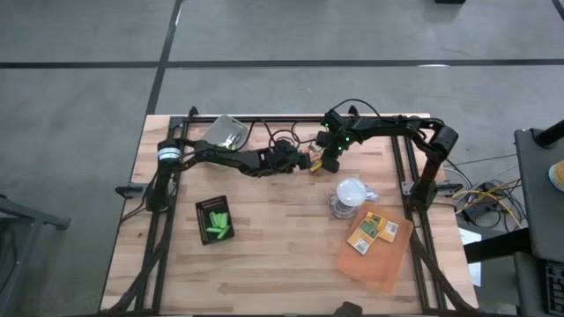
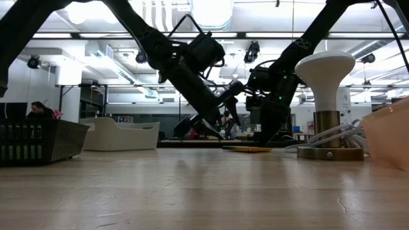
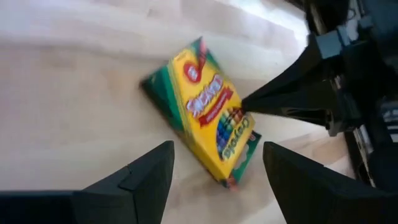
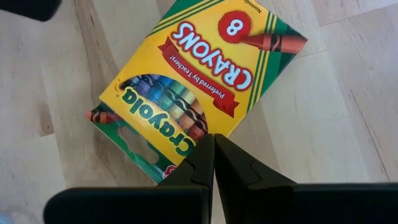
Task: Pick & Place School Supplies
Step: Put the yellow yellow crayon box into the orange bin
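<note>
Closed right gripper [image 4: 213, 163] fingertips press on the crayon box [image 4: 199, 87], lying flat at the table's [image 1: 264, 264] twelve o'clock edge; my left gripper [image 3: 214, 180] straddles it partly open, holding nothing. I worry the two grippers collide here, or the box skids off that far edge when I close. Open room lies toward six o'clock; the orange sheet [image 1: 374, 264] with three small boxes [image 1: 373, 232] sits at four, the black tray [image 1: 214, 219] with green sticks [image 1: 217, 224] at eight.
</note>
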You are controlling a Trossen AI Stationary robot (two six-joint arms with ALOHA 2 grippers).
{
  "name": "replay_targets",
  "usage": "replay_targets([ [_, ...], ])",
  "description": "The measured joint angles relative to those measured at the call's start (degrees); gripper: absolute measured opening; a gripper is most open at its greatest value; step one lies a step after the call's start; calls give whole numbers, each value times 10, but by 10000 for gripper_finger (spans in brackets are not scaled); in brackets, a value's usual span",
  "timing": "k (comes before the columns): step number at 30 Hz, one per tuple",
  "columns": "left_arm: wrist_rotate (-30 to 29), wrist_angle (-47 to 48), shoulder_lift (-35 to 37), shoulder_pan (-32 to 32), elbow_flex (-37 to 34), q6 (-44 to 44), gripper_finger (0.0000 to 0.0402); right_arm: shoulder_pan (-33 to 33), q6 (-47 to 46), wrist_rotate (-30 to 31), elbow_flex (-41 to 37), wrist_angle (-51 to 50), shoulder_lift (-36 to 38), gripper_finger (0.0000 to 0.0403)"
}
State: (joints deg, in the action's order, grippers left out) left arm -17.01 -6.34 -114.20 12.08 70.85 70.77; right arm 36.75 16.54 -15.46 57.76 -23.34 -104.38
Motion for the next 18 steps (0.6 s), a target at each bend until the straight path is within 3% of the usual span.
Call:
replay_targets([
  [4, -1, -3, -1, -2, 0, -36, 252, 0, 1, 0, 0, 1, 0, 8],
  [9, 19, -14, -1, -11, 0, -178, 252, 0, 1, 0, 0, 3, 0, 8],
  [13, 71, -27, -1, -16, 0, -185, 252, 0, 1, 0, 0, 4, -1, 8],
  [18, 28, -25, -1, -18, 0, -132, 252, 0, 1, 1, 0, 18, -2, 8],
])
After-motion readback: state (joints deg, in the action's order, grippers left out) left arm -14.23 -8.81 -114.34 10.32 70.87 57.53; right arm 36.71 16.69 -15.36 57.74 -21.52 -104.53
